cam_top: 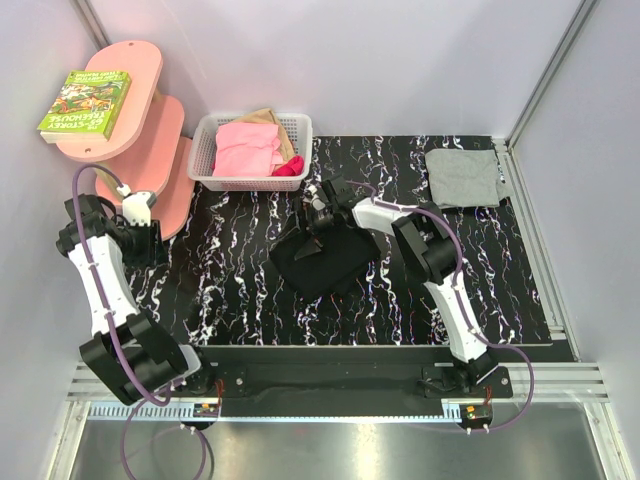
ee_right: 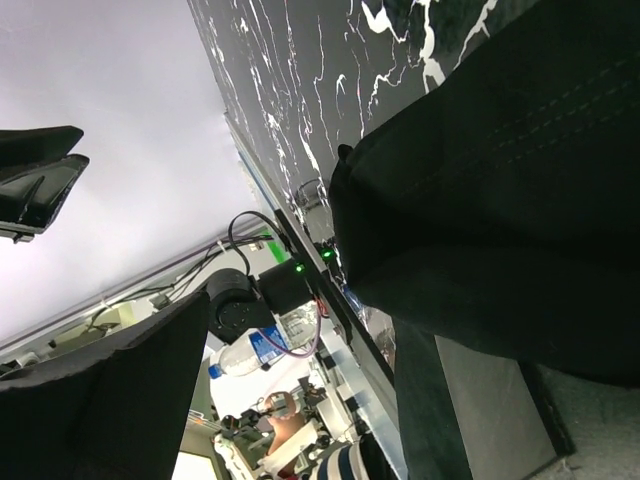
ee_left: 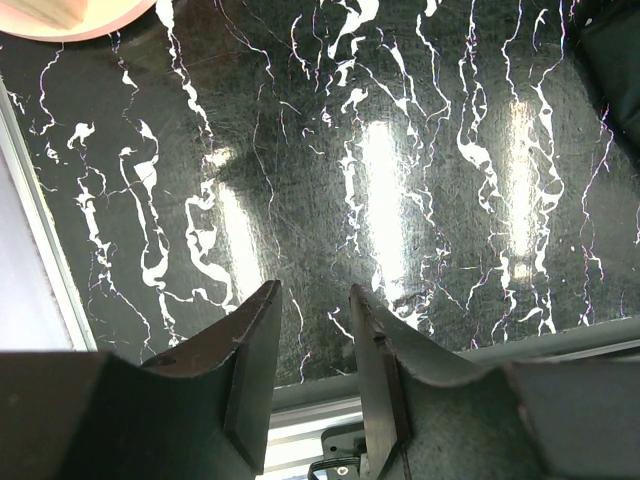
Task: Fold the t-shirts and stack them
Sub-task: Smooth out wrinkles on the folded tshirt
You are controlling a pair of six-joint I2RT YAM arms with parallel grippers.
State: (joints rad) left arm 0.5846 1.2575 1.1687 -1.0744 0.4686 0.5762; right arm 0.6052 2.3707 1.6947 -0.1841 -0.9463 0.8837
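A black t-shirt lies folded in a rough square in the middle of the marbled table, no print showing. A light grey t-shirt lies folded at the back right corner. My right gripper is low at the black shirt's back edge. In the right wrist view its jaws stand wide open, the black cloth bulging beside one finger and nothing between them. My left gripper hangs over bare table at the far left, partly open and empty; a corner of the black shirt shows far off.
A white basket with pink and tan clothes stands at the back centre-left. A pink tiered shelf carrying a green book fills the back left corner. Grey walls close in the sides and a metal rail runs along the front.
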